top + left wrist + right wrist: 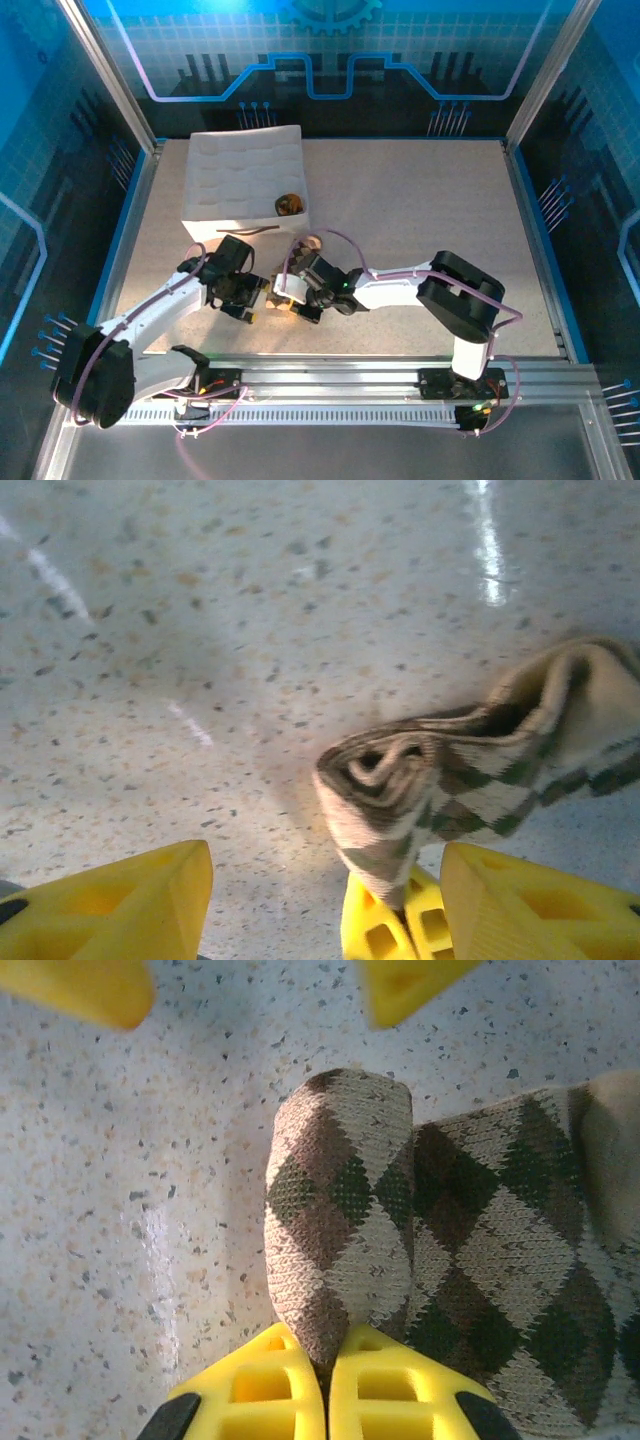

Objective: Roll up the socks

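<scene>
Speckled pale table (420,220) inside a blue-lit enclosure; the surface looks smooth and glossy. A white quilted tray (225,175) sits at the far left. A small brown bundle (288,204) lies in its near right corner, too small to identify.

Both arms reach to one spot just in front of that tray corner. Left gripper (325,870): jaws wide apart, one finger either side of the roll, touching nothing that can be seen. Right gripper (325,1350): jaws closed tight, pinching the end of the roll between the fingertips.

Sock (480,1260) — argyle in brown, beige and dark green diamonds — lies on the table in front of the tray, between the two grippers. One end is wound into a tight roll (335,1200). The rest trails flat to the side, unrolled, with the far end slack and gaping.

Assessment: work partly done; the flat tail is not yet wound in. The sock is a light, soft knit with no stiffness. It will likely sag, and the roll would probably loosen if let go. It should drag easily over the smooth table. Best hold is across the roll's thick body, pinching all layers — not a single loose edge.
</scene>
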You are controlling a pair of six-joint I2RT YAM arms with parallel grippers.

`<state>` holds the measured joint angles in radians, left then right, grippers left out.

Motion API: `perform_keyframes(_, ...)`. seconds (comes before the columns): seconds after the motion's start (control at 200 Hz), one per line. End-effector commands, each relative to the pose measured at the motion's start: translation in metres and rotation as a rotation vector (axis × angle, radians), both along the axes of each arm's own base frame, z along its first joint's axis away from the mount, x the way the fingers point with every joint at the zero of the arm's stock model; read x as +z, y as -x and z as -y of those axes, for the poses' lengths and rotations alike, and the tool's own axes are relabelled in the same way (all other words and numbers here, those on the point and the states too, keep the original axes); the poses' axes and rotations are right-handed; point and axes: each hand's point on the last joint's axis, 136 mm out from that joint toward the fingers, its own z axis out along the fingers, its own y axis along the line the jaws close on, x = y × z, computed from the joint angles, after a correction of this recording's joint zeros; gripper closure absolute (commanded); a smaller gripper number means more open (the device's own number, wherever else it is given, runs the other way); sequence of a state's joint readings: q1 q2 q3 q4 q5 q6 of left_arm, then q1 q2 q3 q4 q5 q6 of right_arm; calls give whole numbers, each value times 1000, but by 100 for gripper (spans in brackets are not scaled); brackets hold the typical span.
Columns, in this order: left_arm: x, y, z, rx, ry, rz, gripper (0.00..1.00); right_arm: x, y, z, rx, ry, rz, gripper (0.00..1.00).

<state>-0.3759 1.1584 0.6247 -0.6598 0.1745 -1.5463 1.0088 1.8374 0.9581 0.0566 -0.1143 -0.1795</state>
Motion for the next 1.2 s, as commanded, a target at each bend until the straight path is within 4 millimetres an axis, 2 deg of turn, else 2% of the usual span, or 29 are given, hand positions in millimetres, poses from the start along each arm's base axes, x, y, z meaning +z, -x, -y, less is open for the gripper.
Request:
perform_keyframes(0.0,4,-2,9,42,61,-7,35,-44,25,31,-68,131,-276,100)
perform_keyframes(0.13,3,-8,20,35,79,2,34,-47,25,32,-112,99,-405,100)
perform_keyframes(0.33,-12,-15,35,18,70,-24,38,-52,24,34,-166,88,-553,100)
perform_keyframes(0.575,-35,-17,31,-15,-8,-81,57,-56,23,38,-199,85,-644,100)
perform_keyframes(0.725,-48,-5,28,-57,-54,-155,79,-56,21,39,-190,90,-622,100)
perform_keyframes(0.775,-50,2,26,-74,-68,-192,86,-53,19,39,-174,95,-589,100)
perform_keyframes(0.871,-54,15,22,-107,-104,-258,100,-45,13,37,-125,106,-473,81)
perform_keyframes(0.946,-55,21,19,-119,-117,-293,100,-31,8,33,-77,88,-344,73)
perform_keyframes(1.086,-49,25,18,-129,-139,-330,100,23,-12,23,-50,-65,-14,63)
perform_keyframes(1.096,-48,24,18,-130,-139,-330,100,22,-12,28,-56,-60,5,62)
perform_keyframes(1.196,-42,21,21,-134,-143,-345,100,54,-12,26,-29,-140,262,51)
